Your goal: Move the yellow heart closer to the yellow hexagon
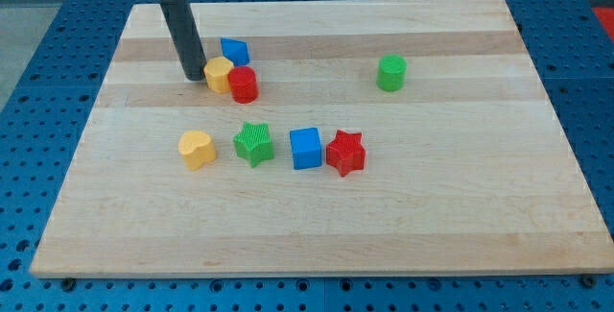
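The yellow heart (197, 149) lies at the view's left of the board's middle, leftmost in a row of blocks. The yellow hexagon (219, 75) sits higher up, touching a red cylinder (243, 84) on its right and close to a blue block (233, 51) above it. My tip (195, 76) rests on the board just left of the yellow hexagon, nearly touching it. The heart is well below the tip, apart from it.
A green star (253, 144), a blue cube (306, 148) and a red star (345, 153) continue the row to the right of the heart. A green cylinder (390, 72) stands alone at the upper right. The wooden board (460, 216) lies on a blue perforated table.
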Controlling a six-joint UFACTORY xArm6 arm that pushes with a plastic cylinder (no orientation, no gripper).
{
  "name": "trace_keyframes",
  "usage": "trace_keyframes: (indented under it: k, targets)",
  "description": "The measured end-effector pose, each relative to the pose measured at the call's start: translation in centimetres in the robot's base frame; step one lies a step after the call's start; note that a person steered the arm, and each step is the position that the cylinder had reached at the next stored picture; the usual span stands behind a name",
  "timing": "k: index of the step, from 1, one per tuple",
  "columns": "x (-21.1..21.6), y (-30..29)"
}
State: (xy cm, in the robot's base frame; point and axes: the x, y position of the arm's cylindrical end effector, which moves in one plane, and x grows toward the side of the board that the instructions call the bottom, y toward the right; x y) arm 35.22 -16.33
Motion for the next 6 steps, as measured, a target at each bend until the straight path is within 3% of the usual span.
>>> trace_keyframes:
  k: [1, 2, 3, 5, 6]
  targets:
    - [0.8, 0.0]
    - [3.8, -4.0]
    - [9.5, -6.0]
    - [17.8, -3.9]
    - [18.0, -0.2]
